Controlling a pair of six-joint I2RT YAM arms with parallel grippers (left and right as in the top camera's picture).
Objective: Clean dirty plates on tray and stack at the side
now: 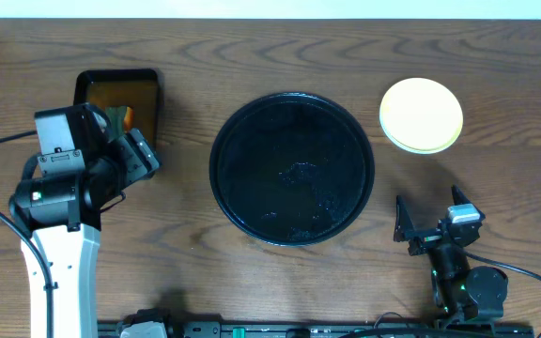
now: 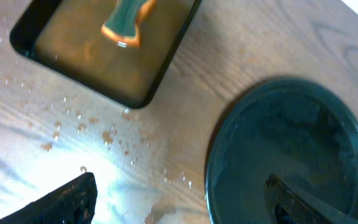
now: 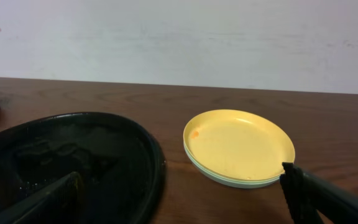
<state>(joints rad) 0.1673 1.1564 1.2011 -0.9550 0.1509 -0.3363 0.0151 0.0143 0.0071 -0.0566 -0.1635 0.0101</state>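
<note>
The plates (image 1: 422,115) sit in a stack on the table, right of the tray (image 1: 252,141), pale yellow one on top. In the right wrist view the stack (image 3: 238,146) shows mint rims beneath and a small orange spot near the yellow plate's left rim. The round black tray (image 3: 104,155) holds no plates, only wet marks. My right gripper (image 1: 432,214) hovers open in front of the stack, nothing between its fingers (image 3: 182,196). My left gripper (image 1: 131,139) is open and empty (image 2: 182,199), left of the tray (image 2: 291,143).
A rectangular black tray of brown liquid (image 1: 120,94) stands at the back left, with an orange and green tool (image 2: 126,22) lying in it. Droplets (image 2: 79,118) speckle the wood between it and the round tray.
</note>
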